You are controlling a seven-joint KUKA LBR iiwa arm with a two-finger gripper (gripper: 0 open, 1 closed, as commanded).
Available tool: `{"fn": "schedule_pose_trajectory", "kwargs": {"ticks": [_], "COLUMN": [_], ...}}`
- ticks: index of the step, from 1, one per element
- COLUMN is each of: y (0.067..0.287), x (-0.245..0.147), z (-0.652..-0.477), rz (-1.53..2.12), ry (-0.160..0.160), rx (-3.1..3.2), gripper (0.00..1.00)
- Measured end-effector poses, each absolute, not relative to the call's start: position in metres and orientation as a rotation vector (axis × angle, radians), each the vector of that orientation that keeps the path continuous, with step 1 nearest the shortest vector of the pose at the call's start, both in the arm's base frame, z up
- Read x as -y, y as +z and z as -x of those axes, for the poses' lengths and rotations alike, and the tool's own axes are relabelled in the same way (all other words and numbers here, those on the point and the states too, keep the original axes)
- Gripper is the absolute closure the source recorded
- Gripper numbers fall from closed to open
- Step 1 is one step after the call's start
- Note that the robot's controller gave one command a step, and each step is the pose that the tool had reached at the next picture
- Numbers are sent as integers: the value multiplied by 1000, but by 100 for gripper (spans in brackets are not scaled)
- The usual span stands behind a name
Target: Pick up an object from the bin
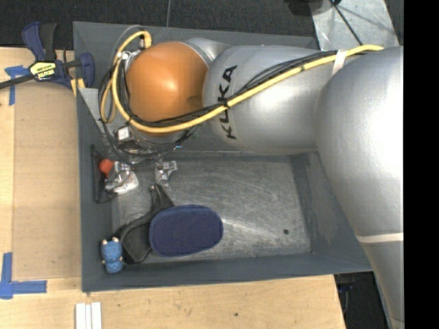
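My gripper (145,176) hangs low over the bin's left side, under the orange cover. Its two metal fingertips (125,181) stand apart, open, with nothing between them. A small red thing (105,164) lies just left of the left fingertip, by the bin's left wall. Just below the gripper lies a dark blue oval pouch (186,230), with a black strap (159,196) reaching up toward the right fingertip. A black flap (135,242) sticks out at the pouch's left end. A small blue figure (112,255) sits in the front left corner.
The arm's silver body crosses the bin's back and right side from the right. Bare bin floor shows to the right of the pouch. A dark narrow thing (96,184) rests against the left wall.
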State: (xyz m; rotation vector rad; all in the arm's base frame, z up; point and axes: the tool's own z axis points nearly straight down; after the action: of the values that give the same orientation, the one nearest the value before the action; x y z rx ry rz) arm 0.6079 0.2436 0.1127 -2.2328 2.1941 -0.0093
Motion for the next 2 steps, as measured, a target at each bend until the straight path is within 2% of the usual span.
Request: {"fn": "schedule_pose_trajectory", "kwargs": {"ticks": [1,2], "y": [75,78], "x": [-236,-239], "z": [-610,-612], "rz": [2249,2238], "ry": [-15,-15], "rx": [-2178,-2170], "gripper": [0,100]}}
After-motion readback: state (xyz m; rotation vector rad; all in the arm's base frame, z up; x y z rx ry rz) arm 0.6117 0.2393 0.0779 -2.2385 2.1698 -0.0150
